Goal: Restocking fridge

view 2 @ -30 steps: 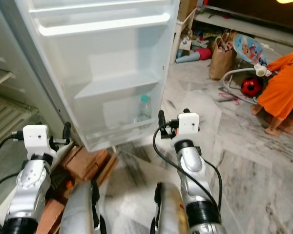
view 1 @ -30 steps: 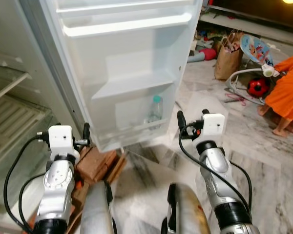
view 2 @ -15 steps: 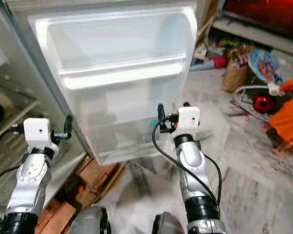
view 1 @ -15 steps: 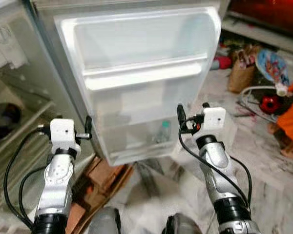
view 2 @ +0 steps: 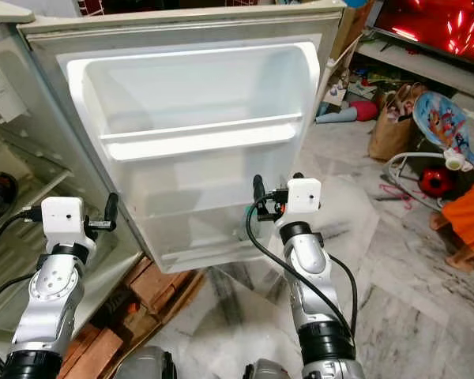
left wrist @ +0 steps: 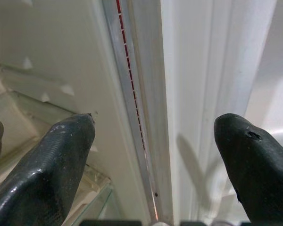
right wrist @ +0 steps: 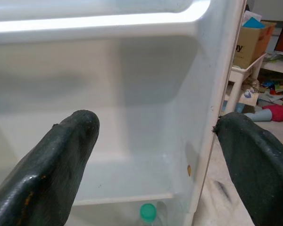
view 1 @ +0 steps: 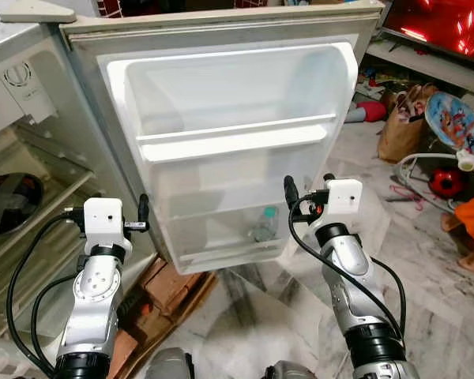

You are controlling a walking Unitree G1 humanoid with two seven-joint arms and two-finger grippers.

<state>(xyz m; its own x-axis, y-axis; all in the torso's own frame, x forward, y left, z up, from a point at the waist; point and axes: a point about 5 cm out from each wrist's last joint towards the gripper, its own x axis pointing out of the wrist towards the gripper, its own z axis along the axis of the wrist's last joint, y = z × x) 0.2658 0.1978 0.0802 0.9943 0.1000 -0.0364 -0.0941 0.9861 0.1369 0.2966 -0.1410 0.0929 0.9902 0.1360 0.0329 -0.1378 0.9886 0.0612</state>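
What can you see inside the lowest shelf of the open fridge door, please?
A clear bottle with a green cap stands in the lowest door shelf, near its outer end. The shelf's frosted front wall hides the bottle's base and anything lower down.

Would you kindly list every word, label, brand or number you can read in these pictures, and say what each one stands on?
None can be read with certainty.
The cardboard box beside the fridge door carries dark print, too small and cut off to read.
The bottle in the door's lowest shelf shows no legible label.
The colourful picture on the baby bouncer shows no readable words.
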